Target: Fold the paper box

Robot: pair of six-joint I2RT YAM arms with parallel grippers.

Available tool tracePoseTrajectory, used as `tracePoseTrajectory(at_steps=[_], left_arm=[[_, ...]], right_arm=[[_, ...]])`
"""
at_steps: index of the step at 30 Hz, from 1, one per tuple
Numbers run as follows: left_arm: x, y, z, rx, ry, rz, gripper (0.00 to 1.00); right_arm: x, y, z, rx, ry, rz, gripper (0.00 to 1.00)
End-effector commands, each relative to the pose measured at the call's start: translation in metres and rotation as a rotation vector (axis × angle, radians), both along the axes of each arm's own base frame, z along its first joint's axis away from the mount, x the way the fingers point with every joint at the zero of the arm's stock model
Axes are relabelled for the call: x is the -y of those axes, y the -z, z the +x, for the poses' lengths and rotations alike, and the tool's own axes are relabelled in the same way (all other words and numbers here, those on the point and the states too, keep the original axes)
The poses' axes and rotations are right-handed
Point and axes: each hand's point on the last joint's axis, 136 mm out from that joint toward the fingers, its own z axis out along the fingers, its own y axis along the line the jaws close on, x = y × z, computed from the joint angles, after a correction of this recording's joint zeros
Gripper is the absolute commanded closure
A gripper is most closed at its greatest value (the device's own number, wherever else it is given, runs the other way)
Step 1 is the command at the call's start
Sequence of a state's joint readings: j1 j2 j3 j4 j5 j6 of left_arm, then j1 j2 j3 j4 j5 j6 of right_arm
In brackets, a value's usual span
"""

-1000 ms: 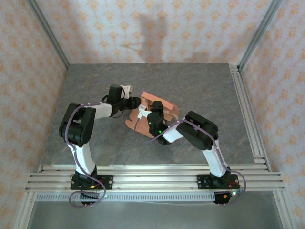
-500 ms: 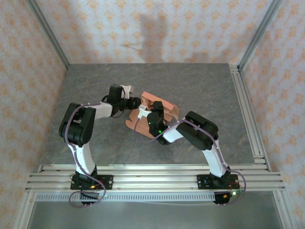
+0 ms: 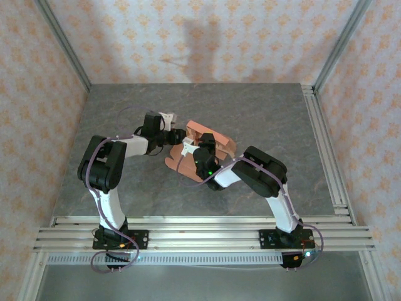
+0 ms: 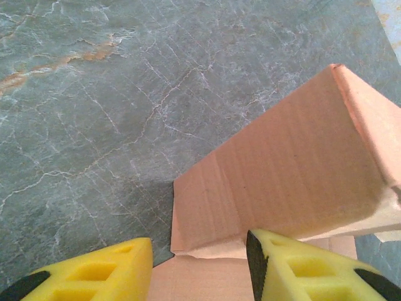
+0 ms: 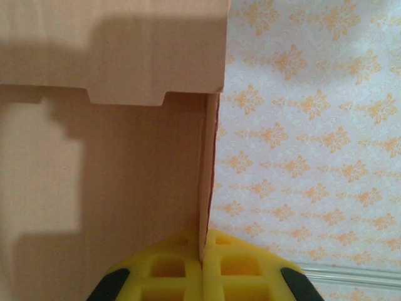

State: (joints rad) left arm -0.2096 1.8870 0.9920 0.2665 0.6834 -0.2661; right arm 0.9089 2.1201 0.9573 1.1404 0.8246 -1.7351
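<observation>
Salmon-orange card, the paper box (image 3: 207,139), is sitting part-folded near the middle of the table (image 3: 269,113), a little to the left, between the two grippers. The right gripper (image 5: 203,251) is reaching in from the near side and pinching the thin edge of an upright wall (image 5: 205,188), pads pressed together on the card. The left gripper (image 4: 199,266) is coming in from the left with its jaws standing partly apart; flat card is lying in the gap, and nothing is being squeezed there as far as I can tell.

The step in hand is probably raising and squaring the sides. To do it well, the right grip should be acting as a steady anchor, not pulling, while the left fingers are pushing the raised panel (image 4: 288,182) over along its crease. Pressing near the fold line is safer than pressing at the free edge, where thin card is likely to buckle.

The card is looking light and matt, with faint ribbing running across the panel. One flap edge, seen from the right wrist, is showing a shallow stepped tab. Creases are looking crisp and nothing is appearing torn.
</observation>
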Motion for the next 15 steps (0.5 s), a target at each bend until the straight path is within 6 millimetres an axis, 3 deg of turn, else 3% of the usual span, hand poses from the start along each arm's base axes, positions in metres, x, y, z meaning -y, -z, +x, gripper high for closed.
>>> tracePoseTrajectory(at_steps=[1,15], left_arm=[[0.0231,-0.0055,-0.0141,0.023,0.116,-0.034,0.55],[0.0209,0.0028,-0.0223,0.017,0.130,-0.010,0.57]], right_arm=[[-0.0082,0.0088,0.0000,-0.024,-0.023,-0.005,1.00],[-0.0050,0.0113,0.0001,-0.028,-0.014,-0.005,1.00]])
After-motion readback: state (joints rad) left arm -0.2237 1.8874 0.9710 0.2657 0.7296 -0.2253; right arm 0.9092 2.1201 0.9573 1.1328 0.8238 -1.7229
